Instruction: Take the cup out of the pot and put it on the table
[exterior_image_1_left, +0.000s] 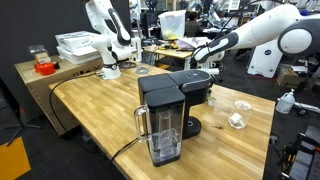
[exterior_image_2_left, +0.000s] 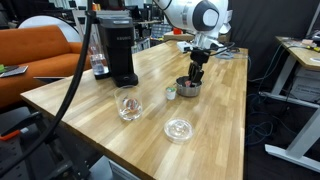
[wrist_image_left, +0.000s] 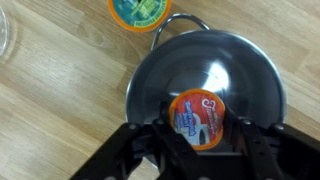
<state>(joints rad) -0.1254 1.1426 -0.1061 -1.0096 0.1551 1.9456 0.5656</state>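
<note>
2 cups show in the wrist view. 1 orange cup (wrist_image_left: 198, 120) sits in the 1 pot (wrist_image_left: 155, 80), right between the gripper (wrist_image_left: 198, 138) fingers. 1 green cup (wrist_image_left: 137, 9) stands beyond the fingertips, outside the pot's rim, on the table (wrist_image_left: 60, 100). Whether the fingers clamp the orange cup or only flank it, I cannot tell.

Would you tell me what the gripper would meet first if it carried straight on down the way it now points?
Most likely the cup lying in the pot: in the wrist view it sits right between the fingers of the gripper. Depth is unclear, so they may already touch.
</note>
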